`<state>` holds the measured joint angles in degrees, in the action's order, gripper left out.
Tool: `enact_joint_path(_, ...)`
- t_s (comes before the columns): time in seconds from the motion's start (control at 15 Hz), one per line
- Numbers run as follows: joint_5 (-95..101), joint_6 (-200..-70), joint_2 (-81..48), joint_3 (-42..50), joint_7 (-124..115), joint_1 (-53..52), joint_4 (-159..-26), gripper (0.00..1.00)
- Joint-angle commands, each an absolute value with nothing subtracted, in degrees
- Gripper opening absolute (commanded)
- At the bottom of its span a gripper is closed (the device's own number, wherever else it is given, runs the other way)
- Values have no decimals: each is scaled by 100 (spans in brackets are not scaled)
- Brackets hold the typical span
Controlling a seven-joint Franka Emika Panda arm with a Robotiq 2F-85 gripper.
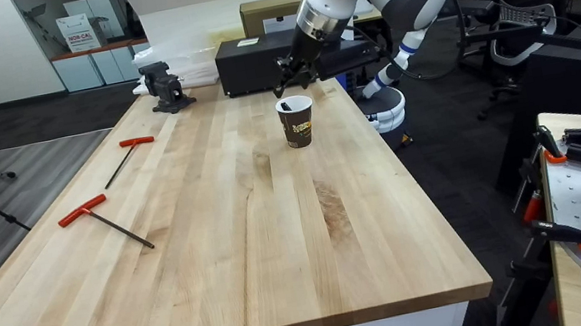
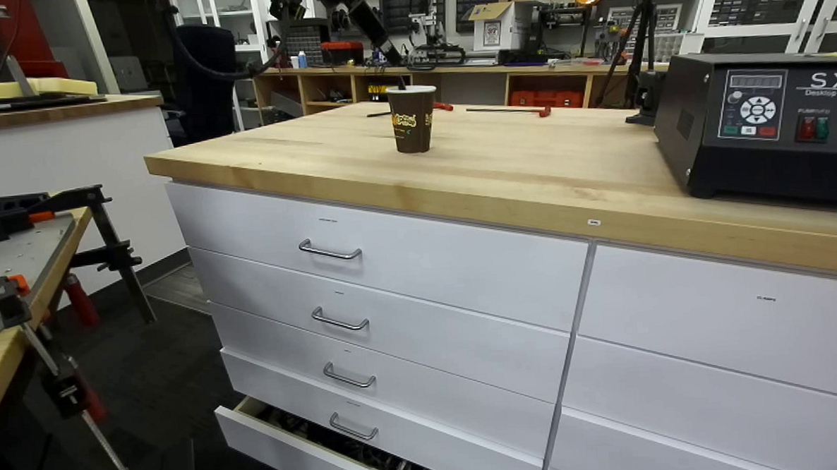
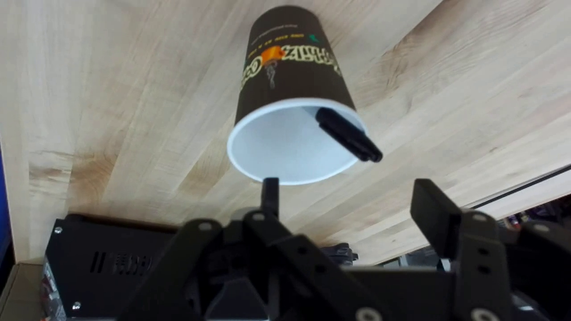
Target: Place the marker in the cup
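The brown paper cup with a white rim stands upright on the wooden table in both exterior views [image 1: 298, 129] [image 2: 412, 128] and in the wrist view [image 3: 292, 67]. The marker [image 3: 348, 134] stands leaning in the cup, its black end sticking out above the rim. It also shows in both exterior views [image 1: 285, 106] [image 2: 402, 82]. Its lower part is hidden inside the cup. My gripper [image 1: 292, 88] is above the cup and apart from it. In the wrist view its fingers [image 3: 345, 183] are wide apart with nothing between them.
Two red-handled T-shaped tools [image 1: 137, 141] [image 1: 83, 210] lie on the wooden table [image 1: 218, 295]. A black vise [image 1: 167, 89] and a black box [image 1: 255, 64] stand at its far end. The table edge [image 1: 376, 142] runs close beside the cup.
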<state>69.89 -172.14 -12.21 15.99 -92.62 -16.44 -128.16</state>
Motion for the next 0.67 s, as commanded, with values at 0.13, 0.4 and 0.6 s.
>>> enact_joint_path(0.13, 5997, -17174, -1201, 1347, -8424, -1620, -13019, 96)
enact_joint_path(0.4, 5884, -17141, -1141, 1278, -8317, -1598, -13107, 100)
enact_joint_path(0.6, 5884, -17139, -1108, 1275, -8307, -1573, -13131, 100)
